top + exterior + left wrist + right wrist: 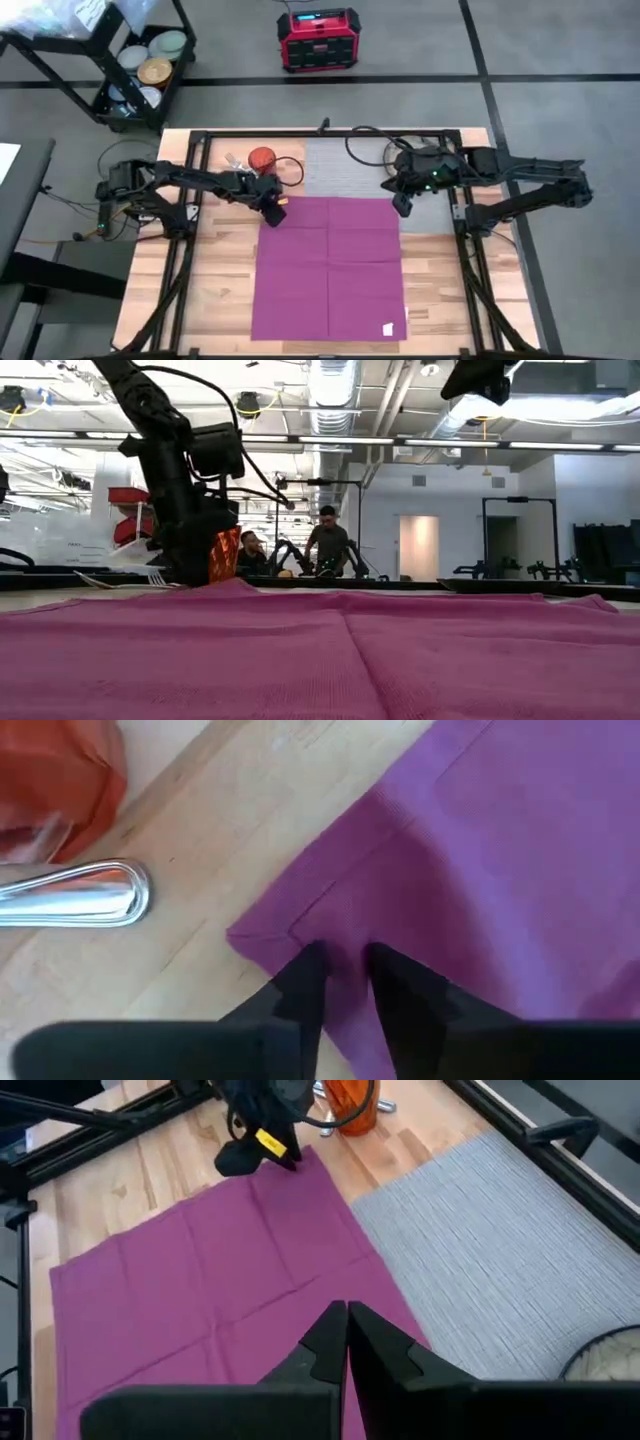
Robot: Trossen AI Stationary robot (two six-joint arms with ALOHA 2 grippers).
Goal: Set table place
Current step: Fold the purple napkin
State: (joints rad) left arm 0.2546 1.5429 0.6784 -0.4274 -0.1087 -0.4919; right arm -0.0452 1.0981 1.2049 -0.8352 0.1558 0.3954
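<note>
High view: the magenta napkin [330, 268] lies spread flat and unfolded over the middle of the wooden desk [210, 290], reaching from about the desk's centre line to its near edge, with a small white tag at its near right corner. Its far edge meets the grey ribbed mat [345, 168], which lies at the far middle of the desk. The left claw [272, 212] is down at the napkin's far left corner; in the left wrist view its two dark fingers [300, 985] stand close together with a pinch of the cloth's hem between them, so it is grasping the napkin at that corner. Just beside that corner, to the far left, the orange cup [262, 159] stands on bare wood with steel cutlery next to it; a rounded steel handle [85, 895] lies on the wood near the cup, apart from the cloth. The right claw [402, 204] hangs high above the napkin's far right corner, where cloth and mat meet; the right wrist view shows its fingers [330, 1342] clenched together above that edge, and no cloth is caught between them. In the low view the napkin fills the foreground, and people stand in the room behind the desk.
</note>
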